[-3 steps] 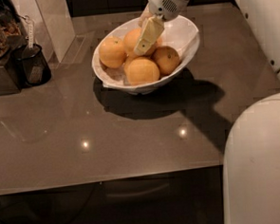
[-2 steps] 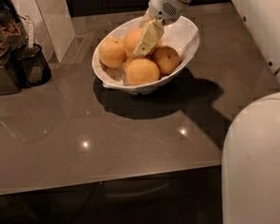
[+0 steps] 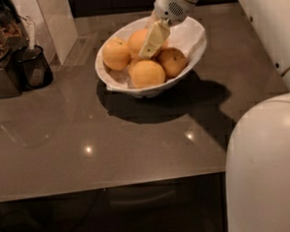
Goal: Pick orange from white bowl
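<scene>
Four fruits at least show in the white bowl [image 3: 192,36], on the far middle of the table [image 3: 87,141]. The orange [image 3: 135,39] lies on the far side of the pile. The gripper [image 3: 148,50] reaches down just beside its right flank. Gripper opening: at least partly open, how far cannot tell. Closing or not, and hold: cannot tell.

The counter [image 3: 137,158] is a smooth grey-brown slab, glossy enough to show two small light spots toward its front edge. The white bowl [image 3: 193,36] sits toward the back, casting a dark shadow forward and to the right. At the far left stands a black mesh cup [image 3: 35,70], just beside a dark box-shaped base [image 3: 0,82]. A pale upright panel [image 3: 55,20] rises behind the cup. The hand [image 3: 149,50] hangs over the bowl, reaching down inside it.
</scene>
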`<act>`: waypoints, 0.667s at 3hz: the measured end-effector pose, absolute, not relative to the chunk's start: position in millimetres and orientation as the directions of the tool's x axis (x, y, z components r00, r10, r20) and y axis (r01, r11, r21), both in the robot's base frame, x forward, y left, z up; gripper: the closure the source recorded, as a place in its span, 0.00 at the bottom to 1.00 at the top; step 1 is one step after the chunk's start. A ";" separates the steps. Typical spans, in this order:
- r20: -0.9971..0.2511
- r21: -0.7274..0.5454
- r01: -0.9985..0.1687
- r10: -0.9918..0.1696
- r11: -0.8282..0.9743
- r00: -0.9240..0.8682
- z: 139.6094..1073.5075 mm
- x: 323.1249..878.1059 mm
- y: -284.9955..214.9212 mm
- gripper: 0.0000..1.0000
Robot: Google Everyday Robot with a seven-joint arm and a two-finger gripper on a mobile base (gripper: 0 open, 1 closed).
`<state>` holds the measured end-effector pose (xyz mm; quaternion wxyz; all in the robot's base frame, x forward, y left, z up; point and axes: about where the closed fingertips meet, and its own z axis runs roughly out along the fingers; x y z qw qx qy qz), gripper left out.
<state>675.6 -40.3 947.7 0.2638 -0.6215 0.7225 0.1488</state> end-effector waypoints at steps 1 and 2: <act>-0.569 -0.109 -0.976 -0.817 0.188 -0.094 946.7 675.1 -41.4 0.76; -0.570 -0.109 -0.976 -0.817 0.188 -0.094 947.6 674.9 -41.4 0.98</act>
